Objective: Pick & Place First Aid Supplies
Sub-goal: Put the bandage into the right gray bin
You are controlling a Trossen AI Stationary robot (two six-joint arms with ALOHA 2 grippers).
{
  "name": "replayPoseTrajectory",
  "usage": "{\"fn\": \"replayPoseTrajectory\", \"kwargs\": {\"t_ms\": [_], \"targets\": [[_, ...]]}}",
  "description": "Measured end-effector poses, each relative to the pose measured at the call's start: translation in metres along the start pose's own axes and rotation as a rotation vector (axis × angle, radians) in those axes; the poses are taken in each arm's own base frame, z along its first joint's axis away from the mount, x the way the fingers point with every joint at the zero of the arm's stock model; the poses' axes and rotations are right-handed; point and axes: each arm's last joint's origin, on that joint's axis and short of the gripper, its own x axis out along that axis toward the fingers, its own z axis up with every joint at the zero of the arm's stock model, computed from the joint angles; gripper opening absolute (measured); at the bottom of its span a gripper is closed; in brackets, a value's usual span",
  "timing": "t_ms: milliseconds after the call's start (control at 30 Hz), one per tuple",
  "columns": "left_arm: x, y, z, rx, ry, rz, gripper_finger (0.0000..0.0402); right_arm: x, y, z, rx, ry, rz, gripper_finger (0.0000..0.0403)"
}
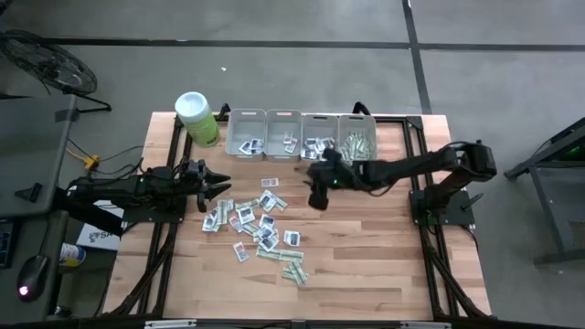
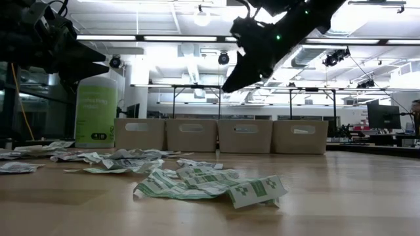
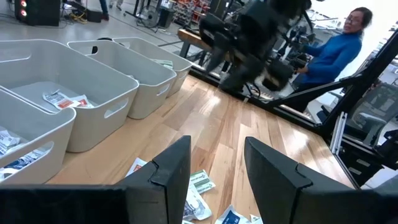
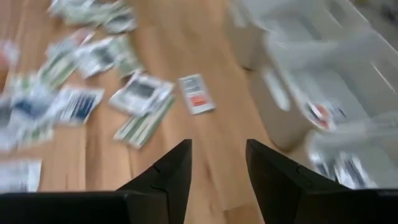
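Observation:
The first aid supplies (image 1: 258, 227) are small flat packets, white squares and green-and-white strips. They lie scattered on the wooden table's middle (image 2: 197, 180); some more lie inside the grey bins (image 1: 302, 135). My right gripper (image 1: 316, 201) hangs open and empty above the table, between the pile's right edge and the bins, tilted downward (image 4: 217, 168). In the low view it is well above the tabletop (image 2: 237, 77). My left gripper (image 1: 219, 188) waits open and level at the pile's left edge (image 3: 217, 168), with nothing between its fingers.
Several grey bins (image 3: 93, 93) stand in a row along the far edge. A lime-green canister (image 1: 197, 119) with a white lid stands left of them. Bare wood lies right of the pile and toward the near edge. A person in blue (image 3: 341, 50) sits beyond the table.

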Motion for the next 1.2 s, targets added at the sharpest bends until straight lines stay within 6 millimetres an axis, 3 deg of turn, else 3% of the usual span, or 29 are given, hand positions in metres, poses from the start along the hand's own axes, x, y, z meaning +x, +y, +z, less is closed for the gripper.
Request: {"fn": "replayPoseTrajectory", "kwargs": {"t_ms": [233,467,800,1200], "targets": [[0.0,0.0,0.0,0.0,0.0,0.0,0.015,0.025,0.043,-0.02,-0.424,-0.001,0.077,0.0146],[0.0,0.0,0.0,0.0,0.0,0.0,0.015,0.046,0.066,-0.039,-0.695,0.005,0.033,0.014],[0.0,0.0,0.0,0.0,0.0,0.0,0.015,0.067,0.075,-0.057,-0.861,0.016,0.047,0.014],[0.0,0.0,0.0,0.0,0.0,0.0,0.015,0.073,0.073,-0.061,-1.026,0.004,0.11,0.014]]}}
